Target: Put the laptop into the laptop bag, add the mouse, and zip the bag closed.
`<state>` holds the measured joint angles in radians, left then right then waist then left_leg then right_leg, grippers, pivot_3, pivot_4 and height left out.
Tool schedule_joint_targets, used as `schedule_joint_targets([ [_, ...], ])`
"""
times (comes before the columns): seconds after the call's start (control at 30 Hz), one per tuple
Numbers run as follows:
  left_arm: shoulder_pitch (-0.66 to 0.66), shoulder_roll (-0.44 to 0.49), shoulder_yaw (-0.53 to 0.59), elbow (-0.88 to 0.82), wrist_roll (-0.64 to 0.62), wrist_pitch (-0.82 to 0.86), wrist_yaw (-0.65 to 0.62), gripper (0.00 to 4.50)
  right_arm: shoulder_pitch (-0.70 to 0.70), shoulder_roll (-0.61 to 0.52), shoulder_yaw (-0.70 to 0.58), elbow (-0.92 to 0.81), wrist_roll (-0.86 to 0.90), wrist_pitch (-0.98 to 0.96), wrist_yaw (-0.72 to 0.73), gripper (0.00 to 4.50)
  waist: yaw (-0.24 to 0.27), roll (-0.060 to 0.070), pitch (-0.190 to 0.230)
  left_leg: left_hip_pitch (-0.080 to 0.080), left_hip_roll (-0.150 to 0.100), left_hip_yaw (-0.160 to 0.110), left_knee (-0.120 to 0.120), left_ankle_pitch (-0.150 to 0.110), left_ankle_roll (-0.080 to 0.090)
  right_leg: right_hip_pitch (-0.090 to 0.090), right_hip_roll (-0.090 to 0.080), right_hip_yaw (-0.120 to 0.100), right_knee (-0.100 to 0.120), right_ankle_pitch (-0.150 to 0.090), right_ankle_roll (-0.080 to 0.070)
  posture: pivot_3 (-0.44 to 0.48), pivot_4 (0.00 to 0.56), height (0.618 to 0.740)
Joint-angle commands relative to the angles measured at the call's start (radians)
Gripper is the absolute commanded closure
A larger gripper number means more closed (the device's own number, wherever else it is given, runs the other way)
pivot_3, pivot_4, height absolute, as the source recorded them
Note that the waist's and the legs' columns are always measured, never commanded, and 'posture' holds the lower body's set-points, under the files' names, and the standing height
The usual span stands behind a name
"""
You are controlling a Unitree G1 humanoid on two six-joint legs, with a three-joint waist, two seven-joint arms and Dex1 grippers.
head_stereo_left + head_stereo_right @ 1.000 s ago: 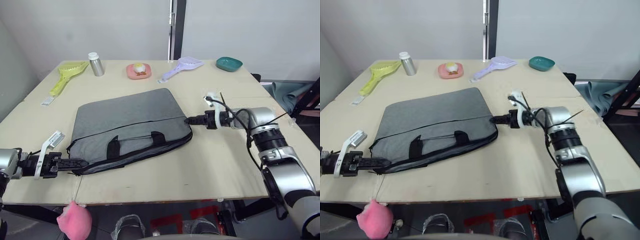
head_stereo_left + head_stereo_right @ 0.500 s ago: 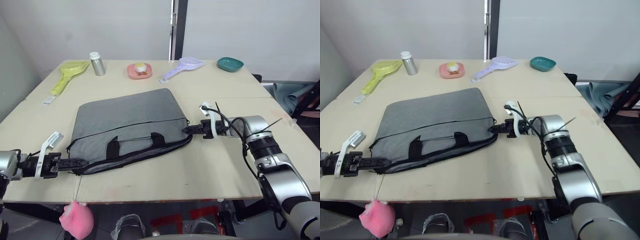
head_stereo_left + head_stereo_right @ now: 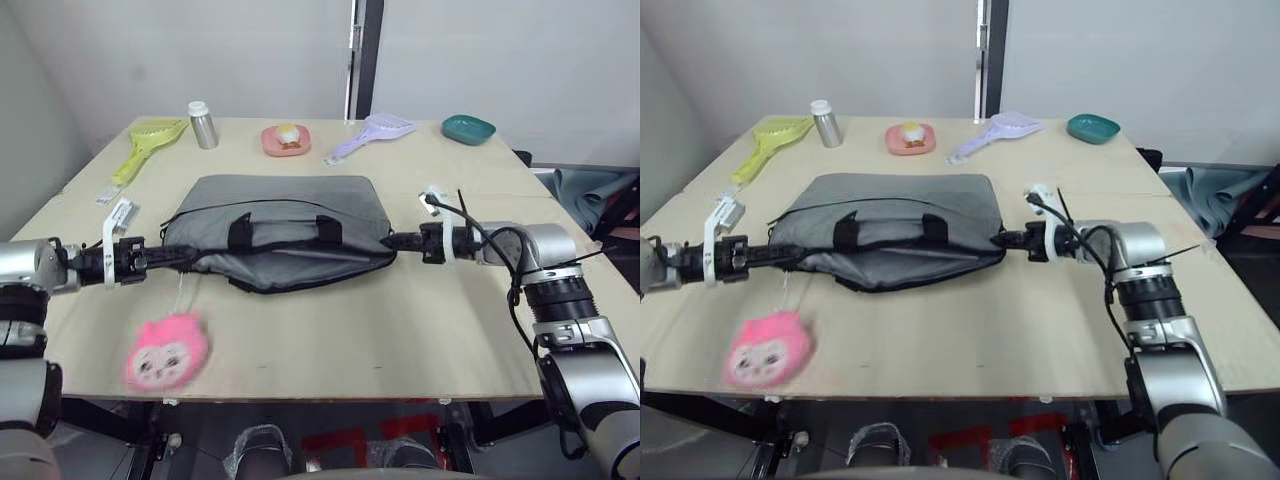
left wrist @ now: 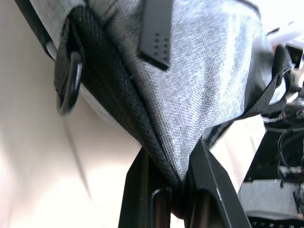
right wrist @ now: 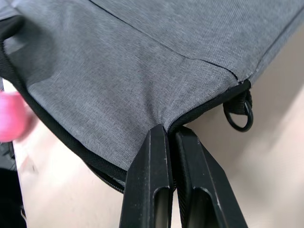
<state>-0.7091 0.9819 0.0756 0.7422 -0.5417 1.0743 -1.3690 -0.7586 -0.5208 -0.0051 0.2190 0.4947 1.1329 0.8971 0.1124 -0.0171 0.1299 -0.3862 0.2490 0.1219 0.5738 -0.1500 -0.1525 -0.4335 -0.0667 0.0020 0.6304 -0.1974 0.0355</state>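
The laptop bag (image 3: 285, 225) sits in the middle of the frame on the pale wooden table (image 3: 400, 330), stretched between the two arms. It is a flat grey fabric case with black edging. Its two black strap handles (image 3: 285, 228) stand up along its top, and its near edge sags in a shallow curve toward the front of the table. A black zipper line runs along the far panel.

At the left of the frame, the left gripper (image 3: 175, 258) is pinched tight on the bag's left corner. In the left wrist view, the two black fingers (image 4: 209, 185) squeeze the grey cloth and its black seam between them, and a black metal ring (image 4: 70, 80) hangs off the edging just beside.

At the right of centre, the right gripper (image 3: 392, 241) is likewise closed on the bag's right corner. In the right wrist view, its fingers (image 5: 152, 175) are pressed together over the fabric edge, with another small ring (image 5: 237, 116) near them.

A pink plush toy (image 3: 166, 350) with a cartoon face shows blurred at the lower left, close to the table's front edge. Along the top of the frame lie a yellow scoop (image 3: 148, 145), a metal bottle (image 3: 204, 125), a pink dish (image 3: 286, 139), a lilac scoop (image 3: 370, 133) and a teal bowl (image 3: 467, 128).
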Motion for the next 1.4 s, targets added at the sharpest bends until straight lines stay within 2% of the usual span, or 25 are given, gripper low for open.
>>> schedule_joint_targets([
  [0.03, -0.028, 0.011, 0.031, 0.054, 0.028, -0.061, 0.002, 4.50, -0.024, -0.004, -0.007, -0.081, 0.035, -0.011, 0.012, 4.47, -0.008, 0.000, 0.000, 0.000, 0.000, 0.000, -0.001, 0.000, 0.000, 0.000, 0.000, -0.001, -0.001, 0.000, 0.000, 0.000, 0.150, 0.740],
  [0.27, 0.042, 0.005, 0.036, 0.158, 0.090, -0.145, 0.029, 4.50, 0.112, -0.012, 0.119, -0.188, -0.021, -0.029, -0.021, 4.47, -0.008, 0.000, 0.000, -0.004, 0.000, -0.002, -0.002, 0.000, 0.000, 0.000, 0.000, -0.004, -0.004, 0.000, -0.001, 0.000, 0.150, 0.740],
  [0.5, 0.085, 0.016, 0.045, 0.193, 0.105, -0.165, 0.017, 4.50, 0.194, -0.044, 0.148, -0.324, -0.004, -0.046, -0.016, 4.47, -0.006, 0.001, 0.001, 0.002, 0.000, -0.002, -0.002, -0.001, -0.001, 0.003, -0.001, -0.003, -0.002, 0.000, -0.001, 0.000, 0.150, 0.740],
  [0.73, 0.128, 0.047, 0.059, 0.235, 0.135, -0.216, 0.032, 4.50, 0.202, -0.040, 0.171, -0.290, -0.038, -0.135, -0.025, 4.47, -0.018, 0.001, 0.001, 0.003, 0.000, -0.002, -0.002, -0.001, -0.001, 0.004, -0.001, -0.002, -0.001, 0.000, -0.001, 0.000, 0.150, 0.740],
  [0.83, 0.126, 0.045, 0.066, 0.229, 0.136, -0.234, 0.038, 4.50, 0.195, -0.049, 0.183, -0.271, -0.034, -0.136, -0.007, 3.50, -0.022, 0.001, 0.001, 0.004, 0.000, -0.002, -0.002, -0.001, -0.001, 0.004, -0.001, -0.002, 0.000, 0.000, -0.001, 0.000, 0.150, 0.740],
  [0.87, 0.117, 0.044, 0.075, 0.232, 0.132, -0.233, 0.045, 3.66, 0.194, -0.054, 0.187, -0.269, -0.034, -0.140, 0.002, 3.10, -0.022, 0.002, 0.001, 0.004, 0.000, -0.002, -0.002, -0.001, -0.001, 0.004, -0.001, -0.001, 0.000, 0.000, -0.001, 0.000, 0.150, 0.740],
  [0.97, 0.103, 0.044, 0.095, 0.233, 0.132, -0.245, 0.058, 2.63, 0.189, -0.075, 0.186, -0.267, -0.026, -0.144, 0.029, 2.12, -0.017, 0.002, 0.001, 0.004, 0.000, -0.002, -0.002, -0.001, -0.001, 0.004, -0.001, -0.002, 0.000, 0.000, 0.000, 0.000, 0.150, 0.740],
  [1.07, 0.125, 0.082, 0.090, 0.158, 0.120, -0.216, -0.013, 1.56, 0.173, -0.124, 0.164, -0.260, -0.025, -0.160, 0.073, 1.03, -0.012, 0.002, 0.001, 0.003, 0.000, -0.002, -0.001, -0.001, -0.001, 0.004, -0.001, -0.002, 0.000, 0.000, 0.000, 0.000, 0.150, 0.740],
  [1.17, 0.139, 0.137, 0.090, 0.136, 0.125, -0.217, -0.064, 1.54, 0.150, -0.172, 0.132, -0.259, -0.011, -0.175, 0.117, 0.03, -0.012, 0.002, 0.001, 0.002, 0.000, -0.002, 0.000, -0.001, -0.001, 0.004, -0.001, -0.002, -0.001, 0.000, 0.000, 0.000, 0.150, 0.740],
  [1.3, 0.167, 0.212, 0.105, 0.077, 0.112, -0.233, -0.133, 1.54, 0.113, -0.213, 0.088, -0.275, 0.021, -0.190, 0.161, 0.03, -0.012, 0.003, 0.002, 0.003, 0.000, -0.002, -0.001, -0.001, 0.000, 0.003, -0.001, -0.002, -0.001, 0.000, 0.000, 0.000, 0.150, 0.740],
  [1.4, 0.259, 0.274, 0.173, -0.034, 0.084, -0.301, -0.189, 1.54, 0.056, -0.172, 0.000, -0.313, 0.120, -0.174, 0.168, 0.03, -0.019, 0.003, 0.002, 0.003, 0.000, -0.002, -0.001, -0.002, 0.000, 0.003, -0.002, -0.001, -0.001, 0.000, 0.000, 0.000, 0.150, 0.740],
])
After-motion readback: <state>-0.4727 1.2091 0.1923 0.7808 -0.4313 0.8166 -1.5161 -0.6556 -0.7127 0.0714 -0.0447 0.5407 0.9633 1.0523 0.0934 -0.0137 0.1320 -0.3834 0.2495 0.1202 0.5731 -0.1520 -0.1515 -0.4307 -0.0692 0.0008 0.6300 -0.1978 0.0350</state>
